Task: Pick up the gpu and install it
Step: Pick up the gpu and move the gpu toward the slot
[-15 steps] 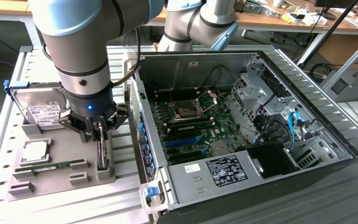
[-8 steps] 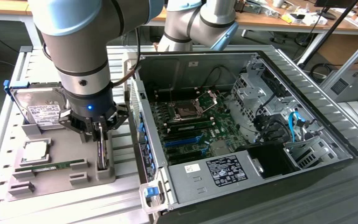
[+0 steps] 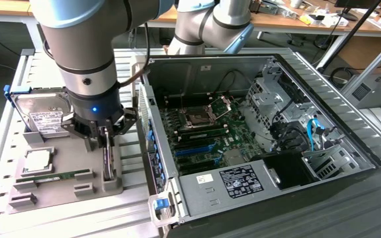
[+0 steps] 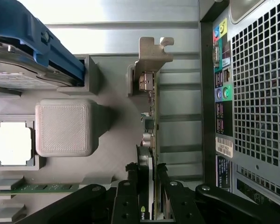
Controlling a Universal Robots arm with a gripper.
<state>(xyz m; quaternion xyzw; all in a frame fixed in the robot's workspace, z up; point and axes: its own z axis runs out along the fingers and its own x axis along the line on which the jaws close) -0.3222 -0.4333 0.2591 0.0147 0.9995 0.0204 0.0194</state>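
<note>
Within end effector grip, gpu

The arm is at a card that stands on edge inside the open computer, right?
Not inside. The card stands on edge in the grey tray beside the open computer, and the arm is at it there. The exterior view shows this.
</note>
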